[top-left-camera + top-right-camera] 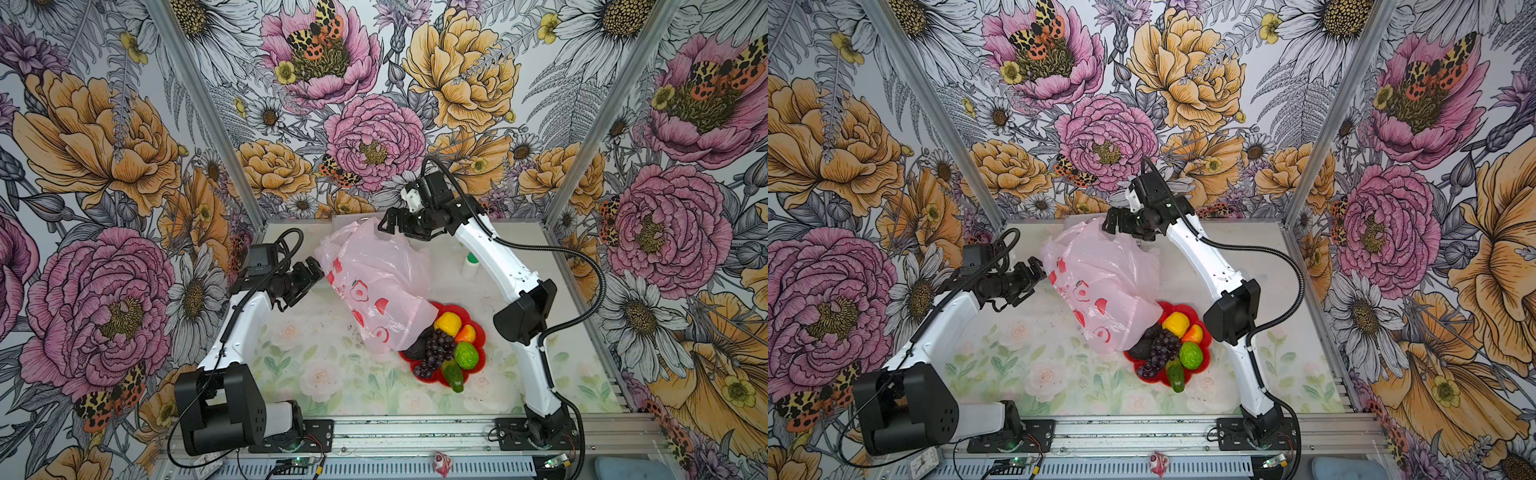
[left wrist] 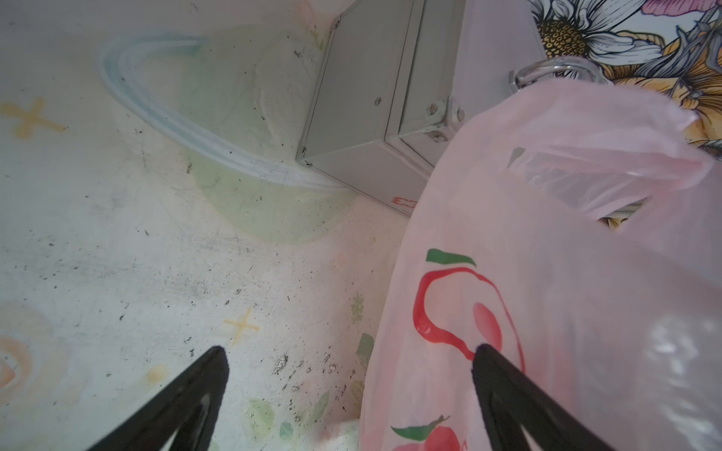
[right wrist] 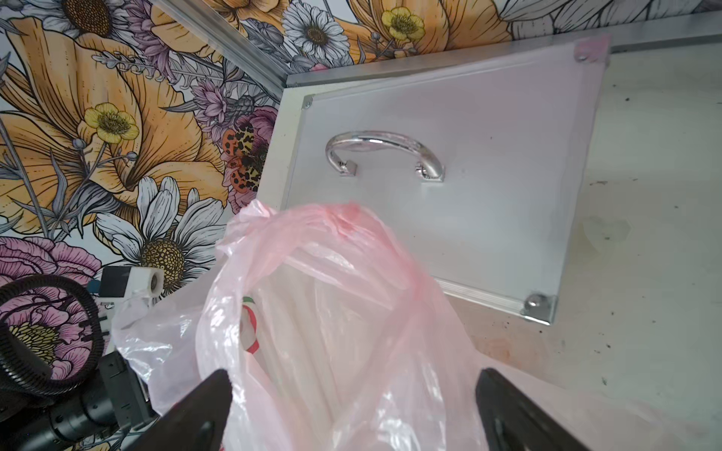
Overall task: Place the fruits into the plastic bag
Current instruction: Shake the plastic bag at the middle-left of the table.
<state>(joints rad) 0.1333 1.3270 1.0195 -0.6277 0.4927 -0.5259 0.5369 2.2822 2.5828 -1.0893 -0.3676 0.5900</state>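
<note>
1 pink plastic bag (image 1: 374,282) lies mid-table. Its lower corner overlaps 1 red plate (image 1: 478,332). 6 fruits (image 1: 446,347) on the plate, all outside bag: lemon (image 1: 449,323), orange mango (image 1: 466,333), lime (image 1: 467,355), grape bunch (image 1: 432,357), avocado (image 1: 417,351), green-red mango (image 1: 454,376). Left gripper (image 1: 314,270) at bag's side, right gripper (image 1: 385,222) over bag's top. Both w/ fingers apart, nothing held.

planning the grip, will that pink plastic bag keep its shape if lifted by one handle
Probably not: the plastic bag is thin, crinkled film lying slumped onto the red plate, so it should sag and fold. It looks light, so a push would likely crumple or slide it. The glossy film may slip.
</note>
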